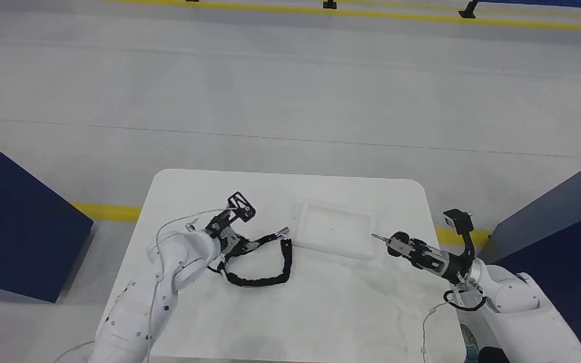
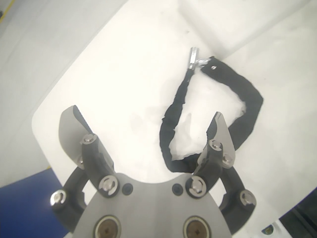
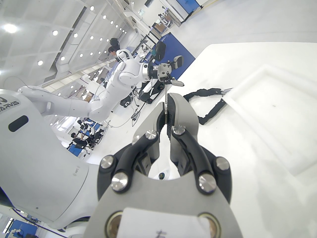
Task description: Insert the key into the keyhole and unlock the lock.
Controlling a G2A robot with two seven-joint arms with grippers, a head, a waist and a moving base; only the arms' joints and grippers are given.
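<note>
Top view, entry one: white table [image 1: 363,313]. It carries the lock [image 1: 263,277], a chain in a black fabric sleeve. The chain lies in a loose loop on the robot's left half of the table. Its metal end [image 1: 284,233] points toward a shallow white tray [image 1: 334,207] at mid-table.

Entry two: key [image 1: 379,238].
- It is pinched flat between the closed fingers of the right gripper [image 1: 396,241], with the blade sticking out past the tips.
- It is held off the table, on the far side of the tray from the lock.
- In the right wrist view the blade is aimed roughly across toward the chain and is well apart from it.

Entry three: left gripper [image 2: 146,111].
- The jaws are spread wide with nothing between them, over the near bend of the loop.
- One finger [image 2: 220,130] overlaps the sleeve in the left wrist view; I cannot tell whether they touch.
- The metal end lies out beyond the fingertips.

Progress, by my reckoning:
- Done: the key is in hand.
- Left: the lock is not gripped or steadied, the key has not been brought to it, and no turn has been made.
- I cannot tell which part of the metal end takes the key.
- This looks like an early stage, with the whole insertion ahead.
</note>
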